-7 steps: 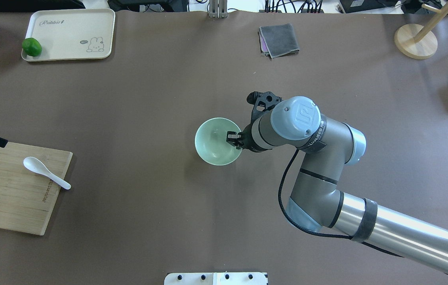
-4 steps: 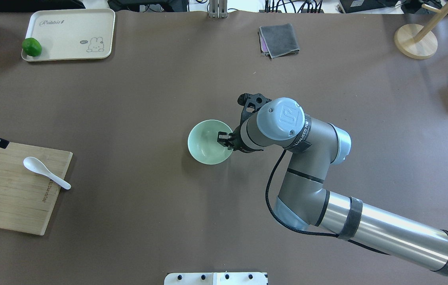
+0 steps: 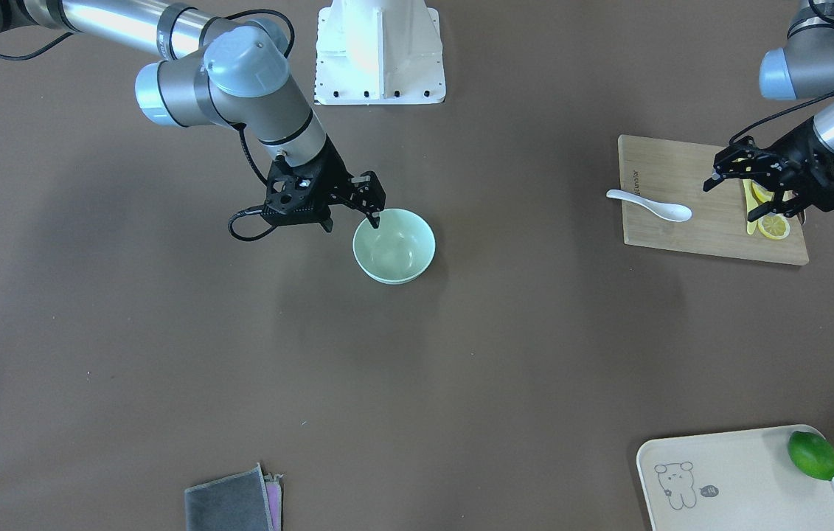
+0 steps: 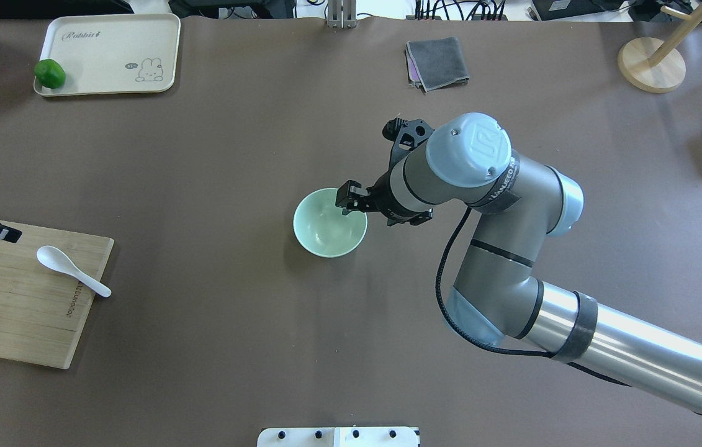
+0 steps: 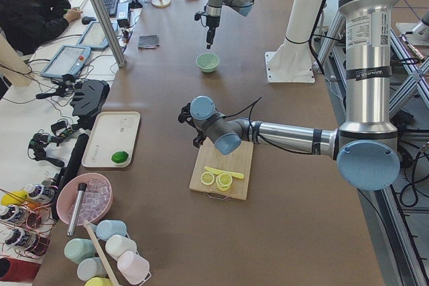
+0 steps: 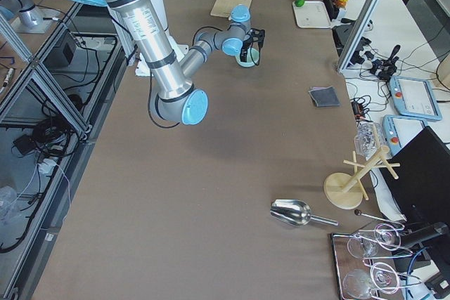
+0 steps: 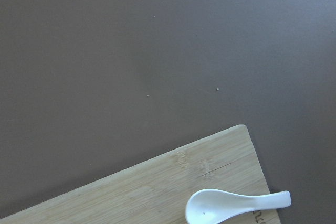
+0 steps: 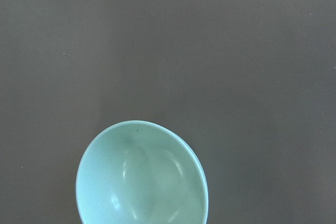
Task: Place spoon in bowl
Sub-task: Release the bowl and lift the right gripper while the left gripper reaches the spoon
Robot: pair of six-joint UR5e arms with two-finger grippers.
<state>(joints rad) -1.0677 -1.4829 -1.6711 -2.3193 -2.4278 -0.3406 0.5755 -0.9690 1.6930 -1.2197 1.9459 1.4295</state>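
While the right gripper [image 3: 351,220] hangs just above the near rim of the bowl [image 3: 394,275], its jaws are spread and hold nothing: one finger is over the pale green hollow, the other outside the wall. The bowl stands upright and empty about mid-table. The spoon [image 3: 649,205] is well apart from it, lying flat, scoop up, on the cutting board [image 3: 682,243] at the robot's left end of the table, with the tip of its handle poking past the board's edge towards the bowl.

The left gripper [image 3: 737,195] hovers over the far end of that board, above the lemon slices [image 3: 774,227], with its jaws parted and empty. Its wrist camera catches the spoon only at the bottom of its view.

To my eye the pickup has not begun, and this is the approach to the spoon. The left gripper looks the likelier one for it. It would need to slide along the board until it straddles the spoon's handle, come down and pinch across it. The glaze looks slippery, so a square, centred grip matters. After that comes a long carry to the bowl, and the right gripper would do well to clear the rim first.
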